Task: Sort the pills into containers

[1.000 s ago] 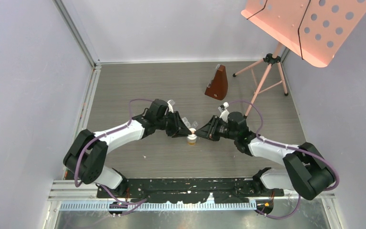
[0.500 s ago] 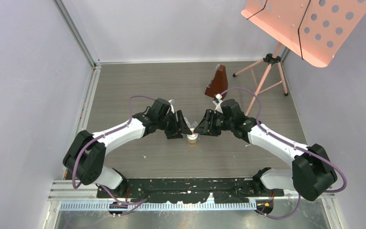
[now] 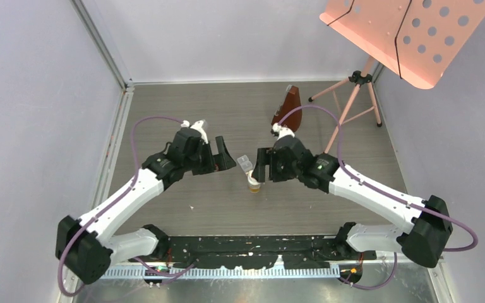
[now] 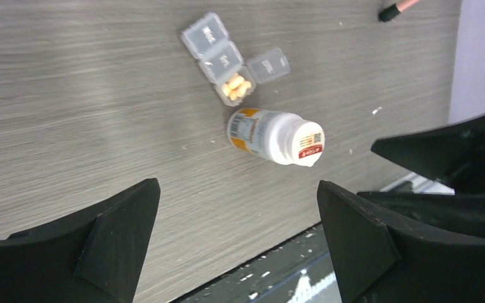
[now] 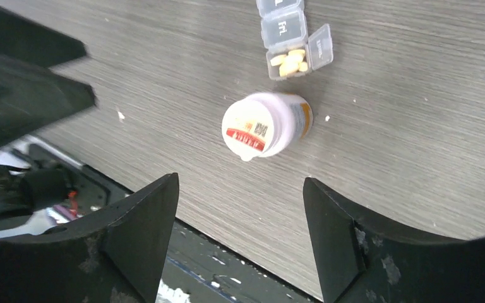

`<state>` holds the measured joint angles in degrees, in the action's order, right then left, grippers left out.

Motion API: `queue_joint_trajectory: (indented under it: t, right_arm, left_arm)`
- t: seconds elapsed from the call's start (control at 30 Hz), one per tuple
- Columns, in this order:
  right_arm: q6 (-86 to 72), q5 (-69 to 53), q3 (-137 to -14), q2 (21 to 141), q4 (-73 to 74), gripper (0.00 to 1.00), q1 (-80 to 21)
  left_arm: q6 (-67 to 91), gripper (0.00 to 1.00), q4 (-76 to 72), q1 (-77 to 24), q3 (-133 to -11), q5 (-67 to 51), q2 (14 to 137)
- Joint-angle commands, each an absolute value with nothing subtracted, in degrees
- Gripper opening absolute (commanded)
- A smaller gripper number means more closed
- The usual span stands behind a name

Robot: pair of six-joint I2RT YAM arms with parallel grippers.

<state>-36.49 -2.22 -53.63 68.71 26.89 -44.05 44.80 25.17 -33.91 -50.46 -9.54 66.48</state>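
Note:
The containers are one clear strip box lying on the table. Two lids are down and the end lid is flipped open over several yellowish pills. The same box and pills show in the right wrist view. A white pill bottle with an orange label stands capped just in front of the box. My left gripper hangs open to the left of the bottle, holding nothing. My right gripper is open above and right of the bottle, also empty.
A brown metronome stands behind the right arm. A pink music stand on a tripod fills the back right corner. The black base rail runs along the table's near edge. Grey walls close in the left, back and right sides.
Both grippers were shut together at the bottle's top a second ago. They have opened and pulled apart, the left arm drawing back to the left and the right arm lifting away.

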Motion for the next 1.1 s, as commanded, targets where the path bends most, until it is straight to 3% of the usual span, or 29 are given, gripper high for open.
queue_joint_trajectory:
  t: [0.0,0.27,0.6,0.83,1.07]
  right_arm:
    - [-39.78,22.13,-56.95,68.33,35.83,0.79,-54.11]
    - [-54.9,37.19,-54.0,71.56,37.52,0.73,-65.43]
    - [-66.73,45.63,-55.89,82.53,36.07,0.7,-73.28]
    - [-70.81,46.67,-56.07,89.54,31.2,0.69,-74.0]
    - [-73.09,45.48,-58.76,95.86,29.62,0.61,-74.24]
  left_arm:
    - [36.07,0.99,34.46,-33.66,-52.71,3.03,59.02]
    - [35.2,0.99,42.1,-33.61,-48.14,14.48,40.71]
    - [37.1,0.99,45.73,-33.66,-38.69,16.3,19.55]
    - [37.28,0.99,48.19,-33.63,-36.22,15.61,13.71]
    - [37.71,0.99,50.17,-33.64,-36.43,15.38,12.8]
